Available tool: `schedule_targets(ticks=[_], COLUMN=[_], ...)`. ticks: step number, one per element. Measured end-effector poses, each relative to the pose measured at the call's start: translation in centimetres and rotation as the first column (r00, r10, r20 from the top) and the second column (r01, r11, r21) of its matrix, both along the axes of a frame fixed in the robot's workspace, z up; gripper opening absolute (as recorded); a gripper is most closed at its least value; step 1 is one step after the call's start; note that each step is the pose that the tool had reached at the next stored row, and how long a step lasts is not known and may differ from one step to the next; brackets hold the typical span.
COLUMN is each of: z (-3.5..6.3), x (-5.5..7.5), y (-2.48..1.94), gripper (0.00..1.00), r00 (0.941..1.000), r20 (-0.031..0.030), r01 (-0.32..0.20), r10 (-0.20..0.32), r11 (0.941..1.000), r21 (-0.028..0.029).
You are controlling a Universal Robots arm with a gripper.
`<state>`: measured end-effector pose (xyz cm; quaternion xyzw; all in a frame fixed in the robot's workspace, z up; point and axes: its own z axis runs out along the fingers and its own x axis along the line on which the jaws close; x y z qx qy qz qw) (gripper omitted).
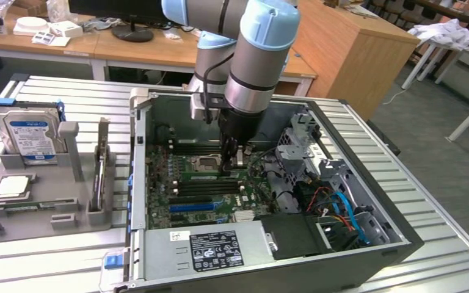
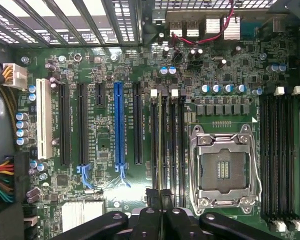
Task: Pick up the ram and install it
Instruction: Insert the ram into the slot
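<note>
Hand (image 2: 160, 201) pinching ram (image 2: 163, 142) edge-on, among memory slots (image 2: 174, 145).

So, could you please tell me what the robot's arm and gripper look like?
The arm is made of round silver-grey tube sections with light blue caps at the joints. A thin black cable runs along its outside. The gripper is black, with rounded linkage bars, pale round pivots and narrow black fingers.

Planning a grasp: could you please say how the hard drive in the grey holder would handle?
The hard drive looks metal-cased, so probably rigid and heavy for its size. Propped upright in its grey holder, it could tip once lifted out.
</note>
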<state>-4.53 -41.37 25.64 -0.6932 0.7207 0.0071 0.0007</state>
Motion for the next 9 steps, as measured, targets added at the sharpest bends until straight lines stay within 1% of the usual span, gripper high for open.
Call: schedule_targets(ticks=[4,9], z=[-0.01,-0.01], x=[0.00,0.00], y=[0.00,0.00], gripper=[0.12,0.12], r00=[1.0000,0.9998], r20=[0.0001,0.0001], r01=[-0.001,-0.018], r10=[0.001,0.018], r11=[1.0000,0.9998], r21=[0.0002,0.0002])
